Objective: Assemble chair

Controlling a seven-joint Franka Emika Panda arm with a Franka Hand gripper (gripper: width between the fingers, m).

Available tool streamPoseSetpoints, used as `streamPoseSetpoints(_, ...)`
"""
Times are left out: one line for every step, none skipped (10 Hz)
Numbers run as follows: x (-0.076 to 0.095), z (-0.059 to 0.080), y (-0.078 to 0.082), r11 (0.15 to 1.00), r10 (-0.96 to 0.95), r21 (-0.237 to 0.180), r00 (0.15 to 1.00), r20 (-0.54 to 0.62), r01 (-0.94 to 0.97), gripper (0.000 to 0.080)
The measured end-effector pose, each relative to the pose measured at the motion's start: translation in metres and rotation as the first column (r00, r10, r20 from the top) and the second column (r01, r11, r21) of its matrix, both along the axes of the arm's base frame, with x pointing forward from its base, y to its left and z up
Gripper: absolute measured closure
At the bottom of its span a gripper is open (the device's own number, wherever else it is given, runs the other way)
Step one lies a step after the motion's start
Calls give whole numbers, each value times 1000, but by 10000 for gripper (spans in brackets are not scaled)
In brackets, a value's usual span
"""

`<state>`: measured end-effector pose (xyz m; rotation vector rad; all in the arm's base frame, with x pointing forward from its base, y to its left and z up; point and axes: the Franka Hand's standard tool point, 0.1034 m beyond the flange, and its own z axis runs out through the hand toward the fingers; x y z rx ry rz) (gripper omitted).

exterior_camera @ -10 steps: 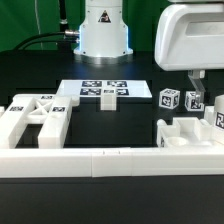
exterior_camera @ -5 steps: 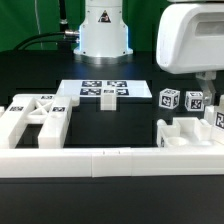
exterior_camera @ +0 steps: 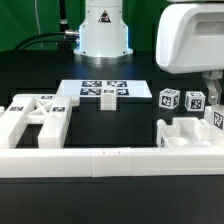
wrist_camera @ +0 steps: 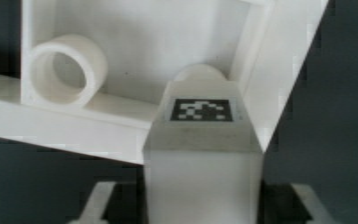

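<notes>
The chair lies in loose white tagged parts. A blocky frame [exterior_camera: 35, 120] sits at the exterior view's left. Two small tagged pieces [exterior_camera: 168, 100] [exterior_camera: 195, 100] and a chunky part [exterior_camera: 188, 133] sit at the right. My gripper [exterior_camera: 209, 84] hangs over the right-hand parts, mostly hidden by the arm's white housing. In the wrist view my gripper [wrist_camera: 206, 205] is closed on a white bar [wrist_camera: 202, 150] with a square tag. Beyond the bar lies a white frame part with a round hole [wrist_camera: 60, 70].
The marker board [exterior_camera: 100, 91] lies flat in the middle, in front of the robot base [exterior_camera: 103, 30]. A long low white border wall [exterior_camera: 100, 160] runs along the front. Black table surface lies between the left and right groups of parts.
My gripper has closed in place, over the right-hand parts. The tagged white bar at the right has shifted a little; the other parts on the table have not moved.
</notes>
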<state>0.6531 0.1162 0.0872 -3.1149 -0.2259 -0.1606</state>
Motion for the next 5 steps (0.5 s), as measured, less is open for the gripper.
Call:
streamPoseSetpoints(-1,0,0,990,-142,11,990,-4,142,521)
streamPoseSetpoints(-2,0,-1,968,-249,18,968,-5,249,521)
streamPoseSetpoints(-1,0,-2,938,-345,27,939,-4,345,521)
streamPoseSetpoints(-1,-1,-2,899,-436,35,900,-6,436,521)
streamPoseSetpoints(-2,-1,-2,854,-519,43,855,-9,519,518)
